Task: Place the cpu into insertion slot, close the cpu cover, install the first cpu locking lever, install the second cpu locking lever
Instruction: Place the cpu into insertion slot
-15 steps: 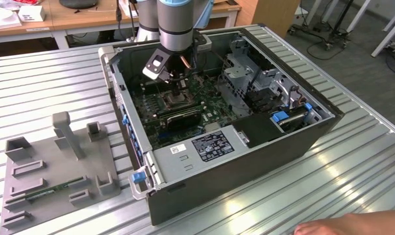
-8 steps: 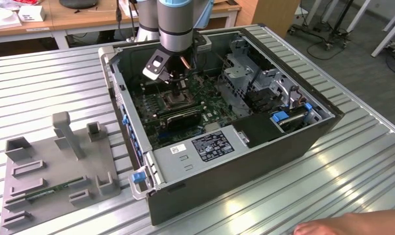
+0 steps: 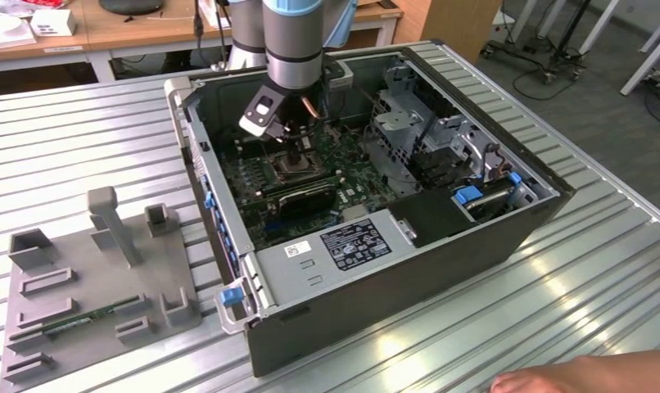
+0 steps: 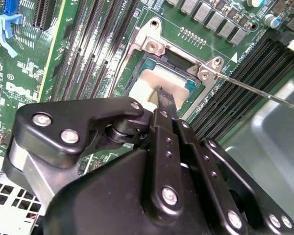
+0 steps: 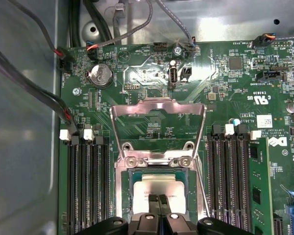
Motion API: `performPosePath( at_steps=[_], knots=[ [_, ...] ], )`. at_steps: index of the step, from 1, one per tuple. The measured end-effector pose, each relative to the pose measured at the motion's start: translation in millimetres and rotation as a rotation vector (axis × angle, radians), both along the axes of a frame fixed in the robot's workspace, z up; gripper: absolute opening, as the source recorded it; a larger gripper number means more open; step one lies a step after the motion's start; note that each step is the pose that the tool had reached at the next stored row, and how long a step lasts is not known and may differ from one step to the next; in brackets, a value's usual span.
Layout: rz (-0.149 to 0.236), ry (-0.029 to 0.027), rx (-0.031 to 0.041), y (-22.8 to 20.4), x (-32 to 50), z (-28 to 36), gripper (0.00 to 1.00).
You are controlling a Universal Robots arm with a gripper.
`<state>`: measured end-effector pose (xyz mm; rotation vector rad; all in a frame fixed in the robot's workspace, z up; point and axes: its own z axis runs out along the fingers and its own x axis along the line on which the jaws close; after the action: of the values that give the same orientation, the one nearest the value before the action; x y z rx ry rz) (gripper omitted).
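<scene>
The arm reaches down into the open computer case, which lies on its side on a slatted metal table. The gripper hangs over the green board at the middle of the case.

In both wrist views the gripper's two black fingers are drawn together, with no more than a hairline between them. Nothing is pinched between them. Their tips sit over the middle of the cpu. Whether they press on its top or hover just above it is hard to judge from here.

The cpu lies flat inside the insertion slot, its pale metal top facing up and square with the rim. The cpu cover is swung up and back on its hinge at the far edge of the slot, and the board shows through its cut-out centre. A thin wire lever runs along one side of the slot, lifted clear of it.

Long black memory slots flank the socket on both sides.

On the exterior view's left a grey fixture plate rests on the table beside the case. A person's hand lies at the table's near edge, on the exterior view's right.
</scene>
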<state>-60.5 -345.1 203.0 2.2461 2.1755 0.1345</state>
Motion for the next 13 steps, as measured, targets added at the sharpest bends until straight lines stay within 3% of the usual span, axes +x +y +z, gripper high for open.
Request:
performPosePath(
  at_steps=[5,13],
  knots=[
    [0.02,0.0,-0.0001,0.0,0.2,-0.8,0.11],
    [0.021,0.0003,-0.0004,-0.1,0.1,-3.5,0.11]
  ],
)
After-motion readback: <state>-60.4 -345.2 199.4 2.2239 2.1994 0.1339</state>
